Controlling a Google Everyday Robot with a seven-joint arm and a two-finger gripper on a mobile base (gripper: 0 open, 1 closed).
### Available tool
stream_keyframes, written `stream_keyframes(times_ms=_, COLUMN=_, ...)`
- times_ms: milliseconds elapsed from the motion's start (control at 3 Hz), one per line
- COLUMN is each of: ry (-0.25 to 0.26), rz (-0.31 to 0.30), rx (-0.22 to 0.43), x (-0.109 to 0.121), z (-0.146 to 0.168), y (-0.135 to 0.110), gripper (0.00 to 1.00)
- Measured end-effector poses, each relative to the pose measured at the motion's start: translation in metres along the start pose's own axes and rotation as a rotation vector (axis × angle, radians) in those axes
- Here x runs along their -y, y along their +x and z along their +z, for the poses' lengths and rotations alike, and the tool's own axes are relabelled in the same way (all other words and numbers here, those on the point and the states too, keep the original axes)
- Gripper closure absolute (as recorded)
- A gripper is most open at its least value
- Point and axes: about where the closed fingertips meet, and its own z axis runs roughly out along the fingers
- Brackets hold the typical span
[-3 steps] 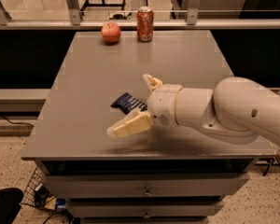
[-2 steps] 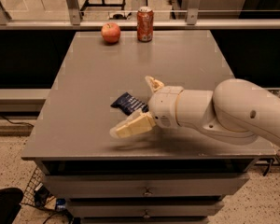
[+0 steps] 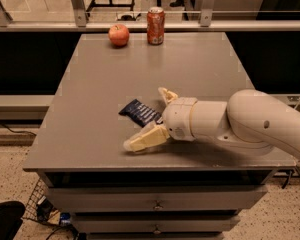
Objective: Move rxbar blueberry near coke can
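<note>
The grey surface (image 3: 195, 59) fills most of the view, with drawers (image 3: 155, 203) under its front edge. The white arm (image 3: 240, 121) reaches in from the right side and lies low over the front part of the surface, pointing left. At its end the tool (image 3: 145, 118) is spread wide: one pale finger points up and away toward the far side, the other slants down toward the front edge, its tip low at the surface. The bar (image 3: 139, 112), dark blue with pale lettering, lies flat on the surface between these two fingers, set at a slant, its left end sticking out past the tool and its right end hidden by the wrist. Whether either finger touches it cannot be told. The can (image 3: 155, 25) stands upright at the far edge of the surface, a little left of middle, well apart from the bar. The apple (image 3: 119, 34) sits just left of the can, near it but not touching.
</note>
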Motion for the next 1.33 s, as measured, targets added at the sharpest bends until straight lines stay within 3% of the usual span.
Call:
stream_keyframes(times_ms=333, ry=-0.016, rz=0.003, rx=0.000, x=0.0026, z=0.0077, y=0.0136, gripper=0.00)
stream_keyframes(times_ms=667, ry=-0.019, rz=0.007, rx=-0.002, x=0.0017, z=0.0110, y=0.0223, gripper=0.16)
stream_keyframes(times_ms=1333, ry=-0.019, rz=0.007, rx=-0.002, x=0.0024, z=0.0074, y=0.0129, gripper=0.63)
